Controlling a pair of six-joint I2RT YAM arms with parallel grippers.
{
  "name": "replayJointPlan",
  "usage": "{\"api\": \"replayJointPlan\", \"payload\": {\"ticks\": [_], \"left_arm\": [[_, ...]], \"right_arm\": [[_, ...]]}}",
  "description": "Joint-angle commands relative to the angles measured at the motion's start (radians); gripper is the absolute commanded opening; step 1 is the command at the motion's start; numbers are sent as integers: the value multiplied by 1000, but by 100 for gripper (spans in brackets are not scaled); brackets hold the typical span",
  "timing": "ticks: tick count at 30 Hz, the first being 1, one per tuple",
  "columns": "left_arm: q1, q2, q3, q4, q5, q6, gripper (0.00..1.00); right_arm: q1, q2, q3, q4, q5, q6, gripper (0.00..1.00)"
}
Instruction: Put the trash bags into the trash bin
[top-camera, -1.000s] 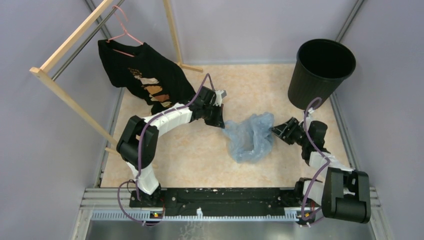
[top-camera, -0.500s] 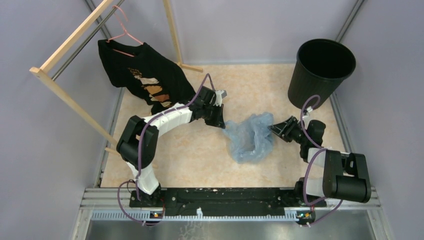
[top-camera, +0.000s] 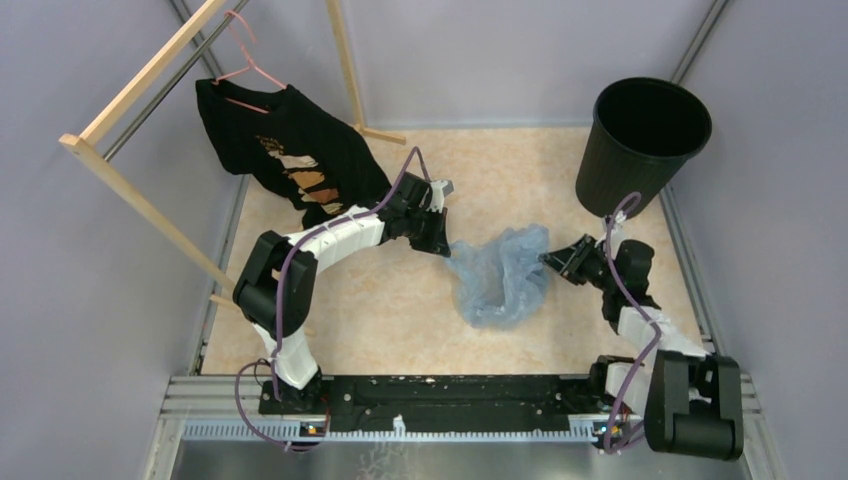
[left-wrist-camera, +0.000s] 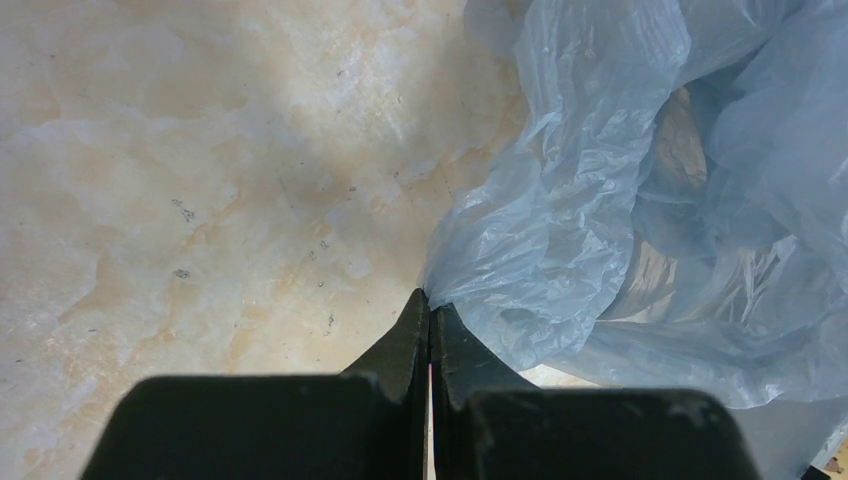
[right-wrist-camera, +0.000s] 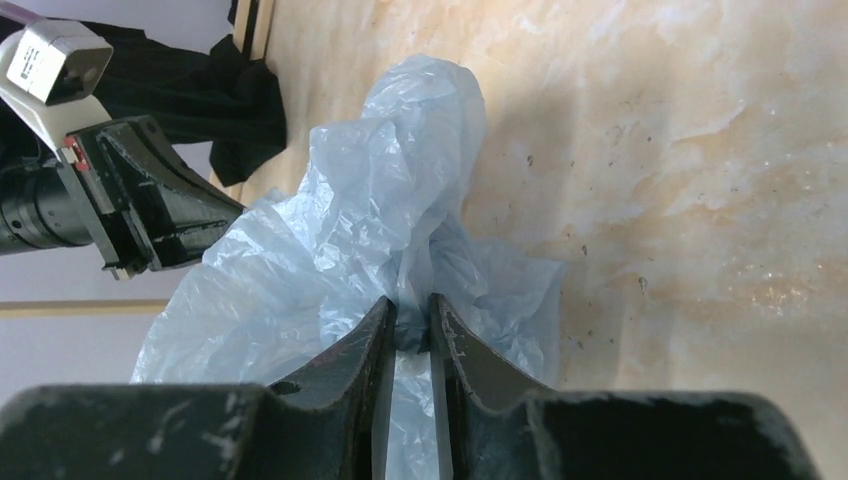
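The trash bag lay crumpled on the marbled surface, near its middle and a little toward the right edge, a loose heap of pale-blue translucent film. It was outside the trash bin, which stood upright and well apart from it at the far right corner of the surface, its mouth open upward.

The left arm's fingers were clenched tight with no gap between them. A pointed corner of the bag's left side ran straight into their tips and looked pinched there. The right arm's fingers had come in from the opposite side and gripped a bunched fold of the bag. Only a narrow slot showed between them, and it was filled with gathered film. Above that grip the film rose in a wrinkled peak. Both arms reached low over the surface, one on each side of the bag.

At the far left corner a black T-shirt hung from a pink hanger on a wooden rack.
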Motion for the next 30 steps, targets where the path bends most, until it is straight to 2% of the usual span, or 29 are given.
{"api": "replayJointPlan", "payload": {"ticks": [1,4,7,13,15,18,24,26,30], "left_arm": [[1,-17,31,17,0,-7,0],[4,-27,26,20,-6,-7,0],[6,-33,25,24,-5,-9,0],[6,-40,9,40,13,-24,0],[5,-34,7,44,24,-27,0],[6,-28,8,44,35,-31,0],[6,-38,7,51,53,-40,0],[5,-39,6,51,55,-40,0],[6,-43,7,52,56,-40,0]], "right_arm": [[26,-136,76,-263,79,-120,19],[34,-193,103,-375,114,-159,20],[37,-214,126,-427,114,-189,26],[39,-189,106,-355,77,-145,46],[41,-179,91,-336,106,-147,53],[41,-174,77,-328,110,-145,57],[42,-175,26,-271,115,-84,57],[43,-180,0,-226,113,-67,52],[44,-205,-6,-222,140,-68,31]]}}
